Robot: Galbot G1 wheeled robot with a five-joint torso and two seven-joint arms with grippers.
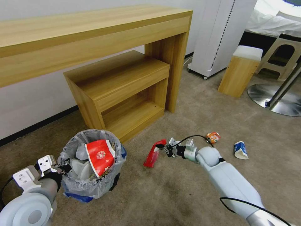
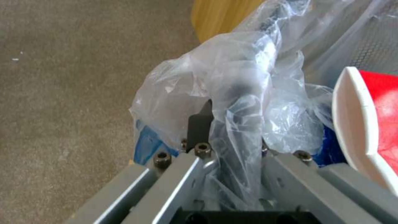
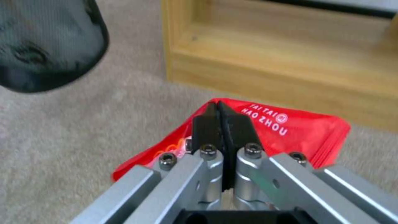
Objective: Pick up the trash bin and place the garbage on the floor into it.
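Red wrapper: right gripper is pinching its top edge, pads pressed together, the lower end trailing near the carpet just beside the bin. Bin: left gripper is clamping its bag-covered rim; a red cup and pale litter are already lying inside. Outstanding, by judgement: this held wrapper; the orange can and blue-white cup are waiting on the carpet

The left gripper has its jaws closed on the trash bin's rim, pinching the crinkly clear plastic bag bunched between them; 1 red and white paper container sits just beside the jaws inside the bin; beige floor lies on the other side.
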